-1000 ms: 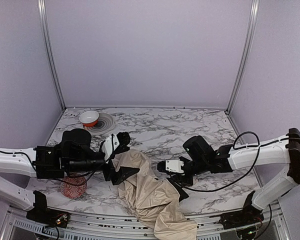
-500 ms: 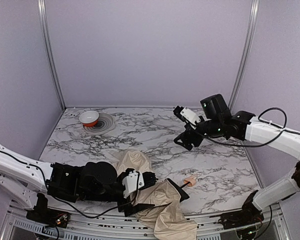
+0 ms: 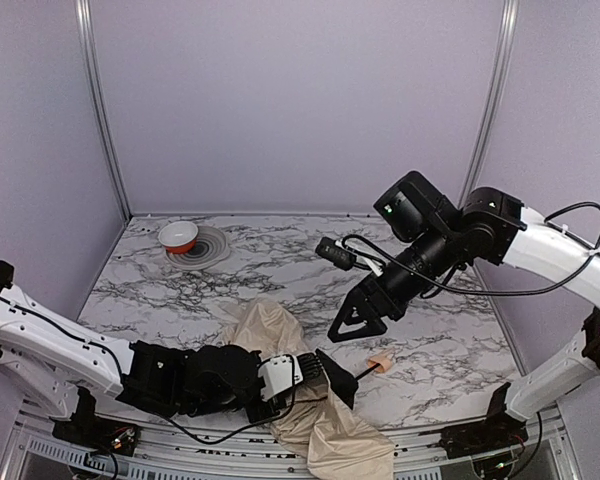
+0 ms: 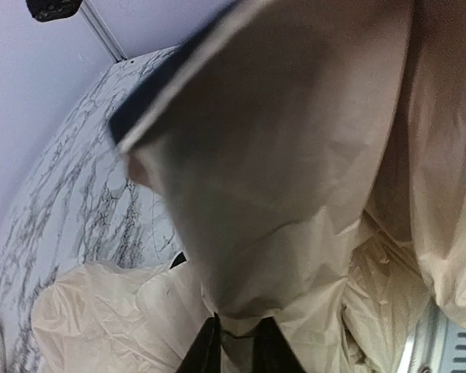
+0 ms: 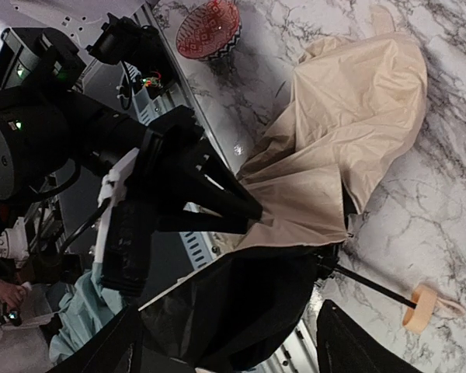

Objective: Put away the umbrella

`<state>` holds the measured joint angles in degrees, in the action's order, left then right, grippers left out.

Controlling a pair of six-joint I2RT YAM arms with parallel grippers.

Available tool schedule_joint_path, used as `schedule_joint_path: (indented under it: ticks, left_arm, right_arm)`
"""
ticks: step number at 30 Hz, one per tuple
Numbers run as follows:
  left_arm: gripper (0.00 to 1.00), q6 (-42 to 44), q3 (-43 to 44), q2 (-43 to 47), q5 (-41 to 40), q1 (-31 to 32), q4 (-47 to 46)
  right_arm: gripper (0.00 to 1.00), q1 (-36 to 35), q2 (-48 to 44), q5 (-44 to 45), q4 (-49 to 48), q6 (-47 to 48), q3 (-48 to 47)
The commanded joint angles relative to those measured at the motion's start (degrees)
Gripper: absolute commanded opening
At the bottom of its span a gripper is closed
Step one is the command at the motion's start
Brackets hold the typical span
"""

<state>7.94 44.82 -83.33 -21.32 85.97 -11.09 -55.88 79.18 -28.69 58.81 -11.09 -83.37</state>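
Top external view has the umbrella lying crumpled on the near part of the marble table. Its cream canopy is bunched behind and beneath the left end effector and spills over the table's near edge below it. A thin black shaft comes out just past that end effector's tip and runs on to the small tan handle. The long axis therefore lies flat along the table, with the handle end pointing right and slightly away from the arm bases. In the right wrist view the left end effector's fingers taper together at the canopy's edge and appear pinched on the cream cloth. The left wrist view is filled with blurred fabric and shows the fingertips closed on the cloth at the bottom. The right end effector hangs in the air just up and left of the handle, apart from it, its fingers spread wide with nothing between them. A red patterned cup and a white bowl stand well apart from both end effectors.
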Motion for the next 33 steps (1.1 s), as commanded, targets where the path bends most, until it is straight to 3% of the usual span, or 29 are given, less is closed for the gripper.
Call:
schedule_joint_path:
  ticks: [1,8,19,22,25,28,33]
  left_arm:
    - [0.03,0.5,-0.3,-2.0,-5.7,-1.6,-4.0]
    - [0.02,0.8,0.9,-2.0,-3.3,-4.7,-4.6]
    - [0.01,-3.4,-1.7,1.1,0.7,-7.6,-6.4]
    - [0.01,-5.1,-3.2,2.3,3.1,-9.7,-7.5]
    - [0.01,-4.4,-4.5,2.6,4.0,-10.2,-8.2]
    - [0.01,-4.7,-5.8,2.4,5.5,-11.4,-9.2]
    - [0.02,-4.7,-7.3,0.8,9.3,-14.5,-10.7]
  right_arm:
    - [0.75,-2.3,-0.9,-4.8,2.4,-8.1,0.4]
    - [0.77,-6.7,0.5,-1.0,-4.8,-12.5,2.2]
    - [0.60,-10.9,1.1,3.3,-13.3,-18.7,10.3]
    - [0.46,-10.9,1.1,4.6,-15.2,-19.0,11.8]
    - [0.03,-10.9,2.1,5.4,-15.8,-18.1,12.2]
    - [0.00,-10.2,1.7,3.0,-18.9,-15.9,11.1]
    - [0.00,-4.3,-1.4,-9.3,-31.4,-17.2,12.4]
